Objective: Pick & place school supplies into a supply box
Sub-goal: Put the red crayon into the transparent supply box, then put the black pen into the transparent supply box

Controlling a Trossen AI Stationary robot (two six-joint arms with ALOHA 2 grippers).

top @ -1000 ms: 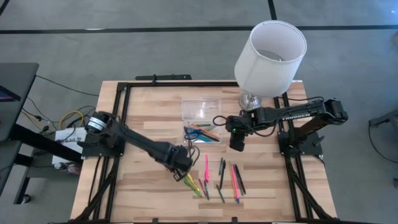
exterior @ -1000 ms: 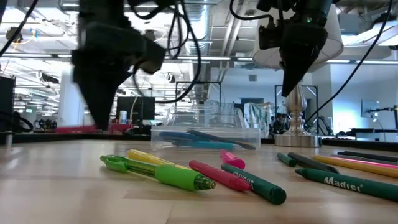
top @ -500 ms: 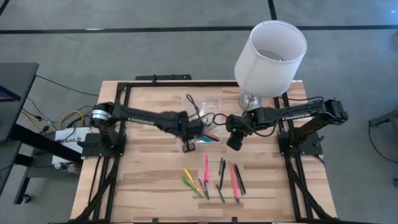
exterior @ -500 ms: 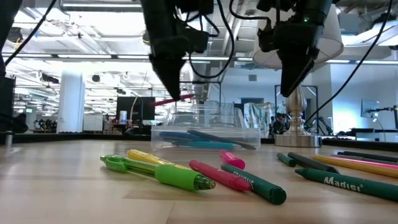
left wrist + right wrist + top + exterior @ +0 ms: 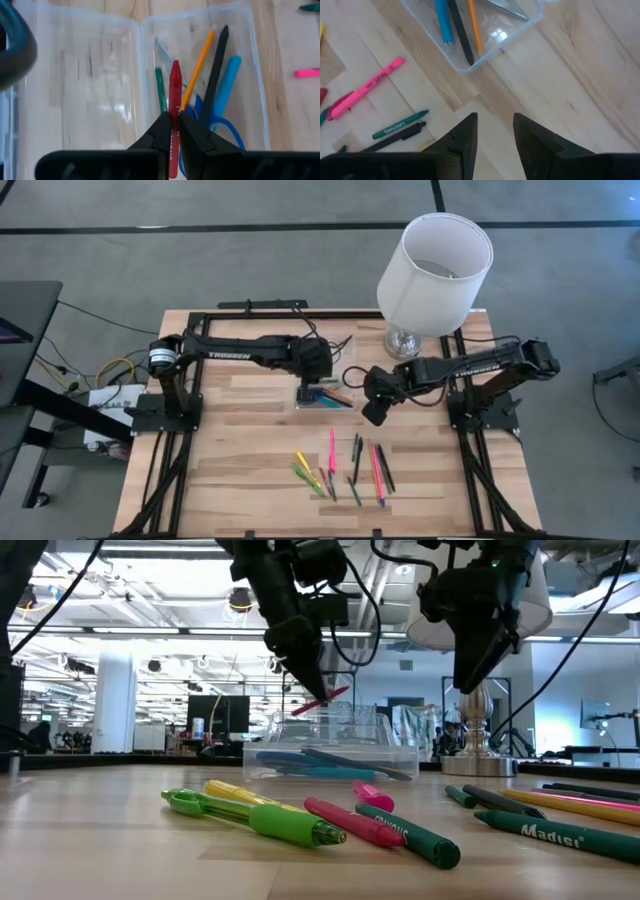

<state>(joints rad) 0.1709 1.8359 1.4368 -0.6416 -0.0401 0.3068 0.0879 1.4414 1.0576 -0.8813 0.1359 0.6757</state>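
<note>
Many pens and markers [image 5: 340, 465] lie in a loose row on the wooden table [image 5: 230, 470] at the near side, and from the low view a green pen [image 5: 265, 818], a yellow one [image 5: 235, 792] and a dark green marker [image 5: 415, 835] are closest. Past them sits the clear supply box [image 5: 330, 755], open, with its lid flat beside it. Inside the box lie a blue pen [image 5: 227, 82], a black one [image 5: 217, 65], an orange pencil [image 5: 200, 62], a thin green one [image 5: 159, 90] and the blue-handled scissors [image 5: 222, 132]. The left gripper [image 5: 174, 120] hangs right over the box with its fingers pinched tight on a red crayon [image 5: 174, 85], which points slightly upward. The right gripper [image 5: 492, 132] hovers above bare table just beside the box, fingers partly open and holding nothing. Farther back stands a white lamp [image 5: 435, 270] at the far right corner.
</note>
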